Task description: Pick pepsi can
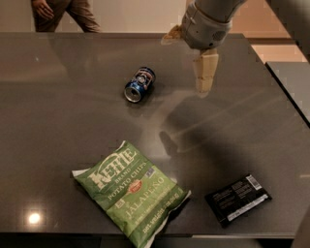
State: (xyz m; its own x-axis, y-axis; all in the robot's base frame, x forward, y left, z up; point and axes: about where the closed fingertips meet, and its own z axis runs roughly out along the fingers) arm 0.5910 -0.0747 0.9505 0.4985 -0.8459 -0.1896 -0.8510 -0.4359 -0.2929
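The pepsi can (139, 84) is a small blue can lying on its side on the dark grey table (58, 106), its silver rim facing the front left. My gripper (203, 77) hangs from the grey arm at the upper right of the can, above the table. It is apart from the can, about a can's length to its right, and holds nothing that I can see.
A green Kettle jalapeño chip bag (131, 192) lies at the front centre. A flat black wrapper packet (237, 199) lies at the front right. A person (63, 12) stands behind the far table edge at the left. The table's right edge runs near the arm.
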